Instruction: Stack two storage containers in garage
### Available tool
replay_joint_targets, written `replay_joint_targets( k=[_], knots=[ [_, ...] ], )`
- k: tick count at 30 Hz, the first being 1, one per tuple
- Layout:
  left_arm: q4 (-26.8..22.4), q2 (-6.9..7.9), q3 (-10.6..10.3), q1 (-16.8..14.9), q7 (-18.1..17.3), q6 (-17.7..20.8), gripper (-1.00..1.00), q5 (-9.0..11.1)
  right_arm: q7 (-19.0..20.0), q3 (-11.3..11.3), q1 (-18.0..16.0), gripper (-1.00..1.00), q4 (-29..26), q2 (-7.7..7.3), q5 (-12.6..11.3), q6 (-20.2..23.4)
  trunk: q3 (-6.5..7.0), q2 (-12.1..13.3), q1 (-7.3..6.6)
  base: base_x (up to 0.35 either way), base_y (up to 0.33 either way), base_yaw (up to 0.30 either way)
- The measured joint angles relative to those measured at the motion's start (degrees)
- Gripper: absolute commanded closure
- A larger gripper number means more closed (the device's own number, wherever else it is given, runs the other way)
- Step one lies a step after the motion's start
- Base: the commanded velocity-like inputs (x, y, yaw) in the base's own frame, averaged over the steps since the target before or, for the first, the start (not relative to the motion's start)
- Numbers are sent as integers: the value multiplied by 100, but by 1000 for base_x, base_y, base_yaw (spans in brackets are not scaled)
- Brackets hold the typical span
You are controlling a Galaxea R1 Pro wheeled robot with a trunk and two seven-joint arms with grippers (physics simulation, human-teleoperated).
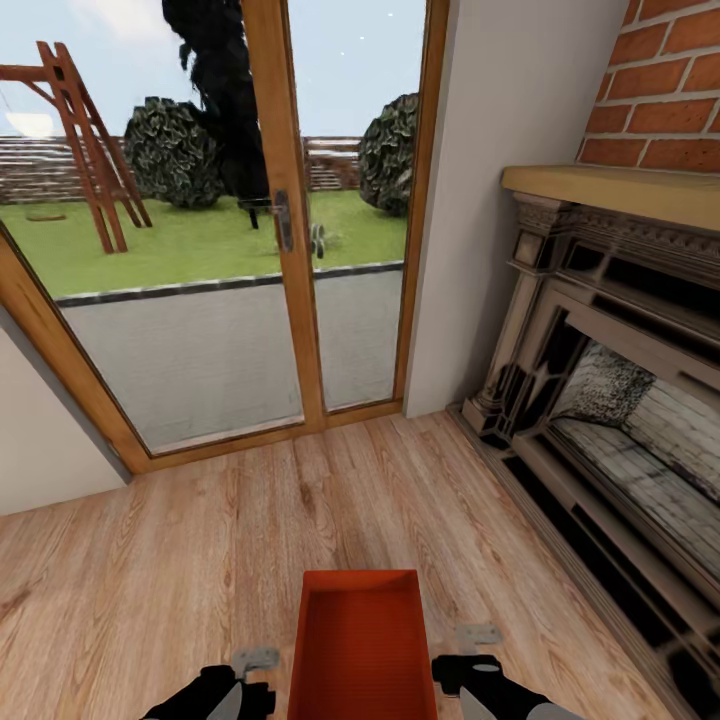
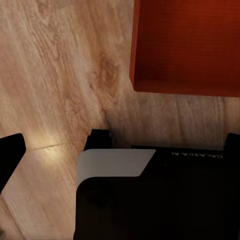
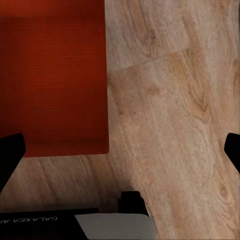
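One orange-red storage container [image 1: 362,640] sits low in the head view, open top up, over the light wood planks of the living room. It lies between my two arms. My left gripper [image 1: 245,675] is beside its left wall and my right gripper [image 1: 470,655] beside its right wall. In the left wrist view the container [image 2: 187,45] lies past my open left gripper [image 2: 120,145], not between the fingers. The right wrist view shows the container [image 3: 52,75] beside my open right gripper [image 3: 120,150]. Whether either arm touches it I cannot tell. The garage is out of view.
A brick fireplace [image 1: 620,400] with a wooden mantel runs along the right. Ahead stand wood-framed glass doors [image 1: 285,230] with a lawn and patio beyond. A white wall [image 1: 40,440] angles in at the left. Wood plank floor [image 1: 200,540] stretches between them.
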Motion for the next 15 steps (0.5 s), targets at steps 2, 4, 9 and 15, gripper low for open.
replay_joint_targets(
  k=[2,4,9,15],
  knots=[
    [2,4,-1,-7,0,-28,-100,-3,-7,0,-1,-100,5,2,4,-62,0,0,0,0,0,0],
    [-12,7,-2,-11,0,-71,-100,-7,-12,2,-1,-100,8,3,7,-104,0,0,0,0,0,0],
    [-88,9,0,-14,-15,-336,-100,-9,-15,16,5,-100,-3,10,29,-149,0,0,0,0,0,0],
    [-105,-20,-3,-14,-14,-397,-100,-9,-365,50,7,-100,-57,49,54,-190,0,0,0,0,0,0]
  ],
)
